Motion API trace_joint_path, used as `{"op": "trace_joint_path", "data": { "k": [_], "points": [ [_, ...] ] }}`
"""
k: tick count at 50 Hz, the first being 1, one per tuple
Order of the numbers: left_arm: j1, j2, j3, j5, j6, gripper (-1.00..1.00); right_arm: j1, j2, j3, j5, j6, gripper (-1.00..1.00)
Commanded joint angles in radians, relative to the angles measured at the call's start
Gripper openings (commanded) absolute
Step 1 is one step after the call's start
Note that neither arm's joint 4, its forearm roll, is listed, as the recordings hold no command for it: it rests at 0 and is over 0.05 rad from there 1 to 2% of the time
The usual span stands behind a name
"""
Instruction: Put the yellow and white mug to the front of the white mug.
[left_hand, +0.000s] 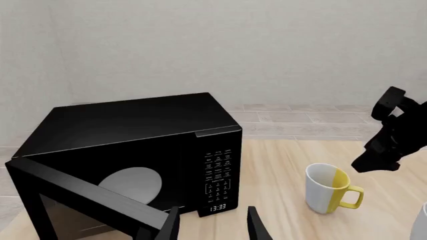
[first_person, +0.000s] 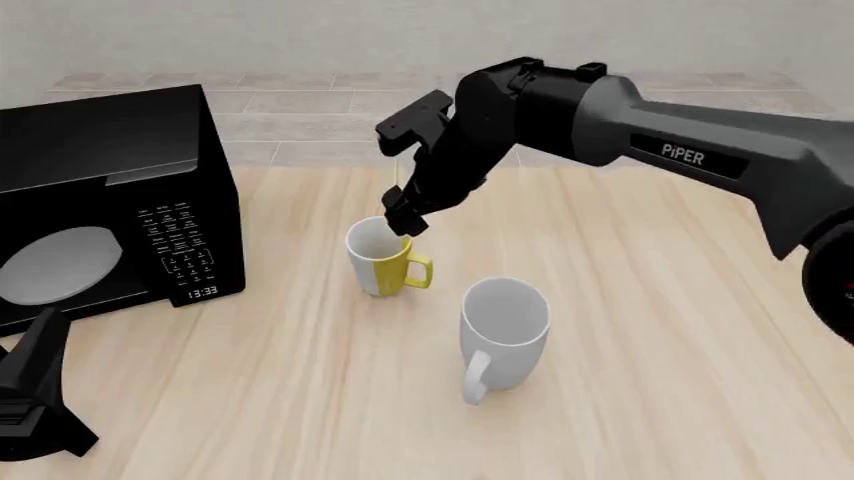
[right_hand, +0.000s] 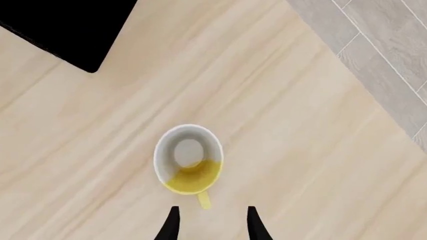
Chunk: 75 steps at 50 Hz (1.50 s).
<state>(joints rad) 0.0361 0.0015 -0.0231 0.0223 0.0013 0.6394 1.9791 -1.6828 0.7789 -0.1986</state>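
The yellow and white mug (first_person: 383, 262) stands upright on the table, its yellow handle (first_person: 418, 272) pointing right. The taller white mug (first_person: 505, 328) stands nearer and to its right, handle toward the front. My right gripper (first_person: 404, 221) hangs just above the small mug's rim. In the right wrist view it looks straight down into the yellow and white mug (right_hand: 188, 165), and the right gripper (right_hand: 212, 224) is open, its fingers either side of the handle and higher up. My left gripper (left_hand: 213, 227) is open and empty near the microwave, low at the front left (first_person: 34, 395).
A black microwave (first_person: 120, 190) stands at the left with its door (left_hand: 87, 200) swung open and a white plate (first_person: 54, 262) inside. The table's back edge meets a grey tiled floor (first_person: 307, 105). The right gripper's tip shows at the right edge of the left wrist view.
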Motion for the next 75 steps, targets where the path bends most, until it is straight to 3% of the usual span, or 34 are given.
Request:
{"op": "trace_joint_path", "data": {
  "k": [1,75],
  "points": [
    [0.0,0.0,0.004,-0.005,0.0,1.0,0.001,0.027,0.0,-0.004,0.001,1.0],
    [0.0,0.0,0.004,-0.005,0.0,1.0,0.009,0.094,0.116,-0.087,0.052,1.0]
  ]
}}
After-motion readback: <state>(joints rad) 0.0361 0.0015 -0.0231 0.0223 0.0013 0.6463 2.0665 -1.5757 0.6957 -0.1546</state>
